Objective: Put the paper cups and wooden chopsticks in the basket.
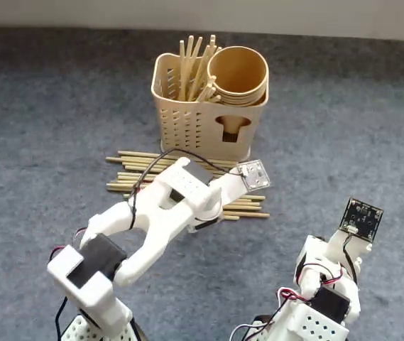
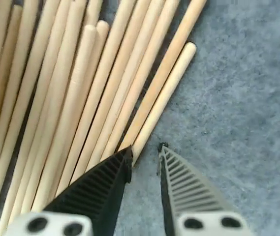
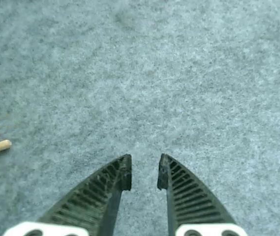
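Basket (image 1: pixel 209 135): upright at the far side of the counter (image 1: pixel 45 128), which has a grey felt-like surface
Paper cups (image 1: pixel 238 71): nested in one stack inside the basket, leaning on its right-hand rim
Standing chopsticks (image 1: pixel 191 67): a bundle on end in the basket, just beside the cups
Loose chopsticks (image 2: pixel 80 98): a flat pile on the counter right in front of the basket; roughly parallel
Left hand (image 2: pixel 145 151): released, fingers a little apart, nothing between them; low at the pile's edge, its dark finger's tip at the outermost stick
Right hand (image 3: pixel 143 169): released, fingers slightly apart; above bare felt, well apart from the pile; a few stick ends near one side
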